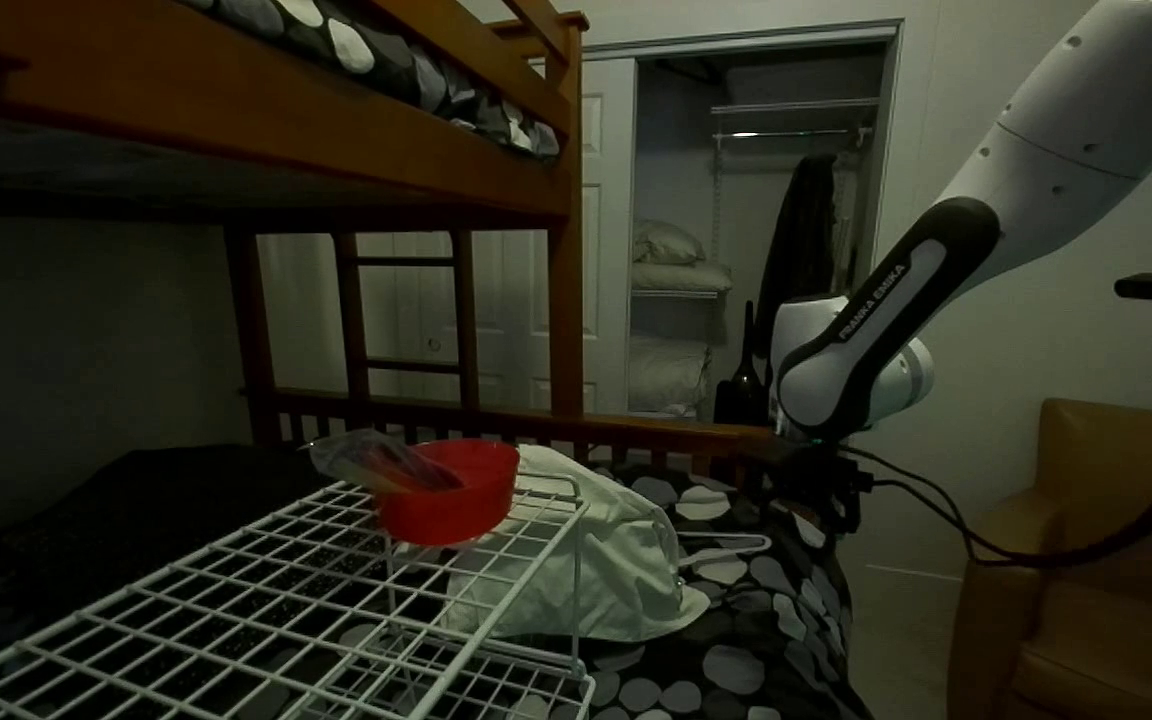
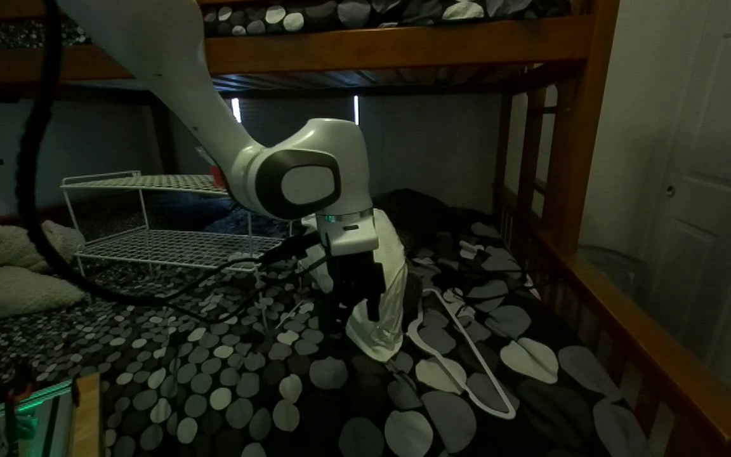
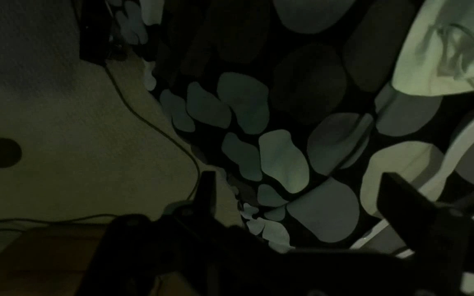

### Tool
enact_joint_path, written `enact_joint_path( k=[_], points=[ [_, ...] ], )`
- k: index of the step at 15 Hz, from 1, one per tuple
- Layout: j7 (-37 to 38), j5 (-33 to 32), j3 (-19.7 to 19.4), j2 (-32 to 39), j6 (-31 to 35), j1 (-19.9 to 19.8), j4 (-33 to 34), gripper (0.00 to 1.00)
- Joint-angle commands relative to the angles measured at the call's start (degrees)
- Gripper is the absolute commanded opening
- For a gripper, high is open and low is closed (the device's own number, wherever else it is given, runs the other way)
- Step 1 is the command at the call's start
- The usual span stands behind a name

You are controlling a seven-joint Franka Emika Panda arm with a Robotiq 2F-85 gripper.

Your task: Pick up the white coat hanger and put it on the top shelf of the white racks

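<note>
The white coat hanger (image 2: 476,355) lies flat on the polka-dot bedspread in an exterior view, and part of it shows in an exterior view (image 1: 736,537). In the wrist view the hanger (image 3: 451,158) is at the right, its metal hook over a white cloth (image 3: 420,68); the right finger hides part of it. My gripper (image 3: 298,176) is open and empty above the bed, to one side of the hanger. It is dark in both exterior views (image 2: 356,311) (image 1: 821,490). The white wire rack (image 1: 501,612) has two shelves; its top shelf (image 2: 150,183) holds a red container (image 1: 451,505).
A clear plastic bag (image 1: 376,460) sits in the red container. The white cloth (image 1: 621,570) is heaped beside the rack. The upper bunk (image 2: 403,51) overhangs the rack. A wooden bed rail (image 2: 645,336) runs past the hanger. A tan armchair (image 1: 1046,500) stands near the bed.
</note>
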Motion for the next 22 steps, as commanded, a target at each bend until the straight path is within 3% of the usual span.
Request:
enact_joint_path(
  k=[1,3,4,7,8,11,12,15,18,22],
  points=[
    [5.0,6.9,-3.3,10.7,-0.5,3.4,9.6,1.0],
    [0.9,16.7,-2.5,15.1,-1.4,2.8,14.1,1.0],
    [-3.2,21.5,3.2,17.3,-2.5,-2.9,16.9,1.0],
    [-18.6,33.7,9.5,22.1,-2.3,-9.0,22.6,1.0],
    [-13.5,30.9,1.6,18.5,-1.0,-0.5,18.6,1.0],
    [-19.1,35.4,3.9,21.5,-1.6,-3.4,22.2,1.0],
    [-17.4,35.4,2.6,21.5,4.9,-1.6,20.7,1.0],
    [-19.7,43.4,3.8,23.3,18.3,-0.6,19.3,1.0],
    [-20.4,49.7,10.4,26.6,27.5,-3.5,19.1,1.0],
    [-20.7,51.4,16.3,30.4,34.6,-6.4,20.3,1.0]
  ],
)
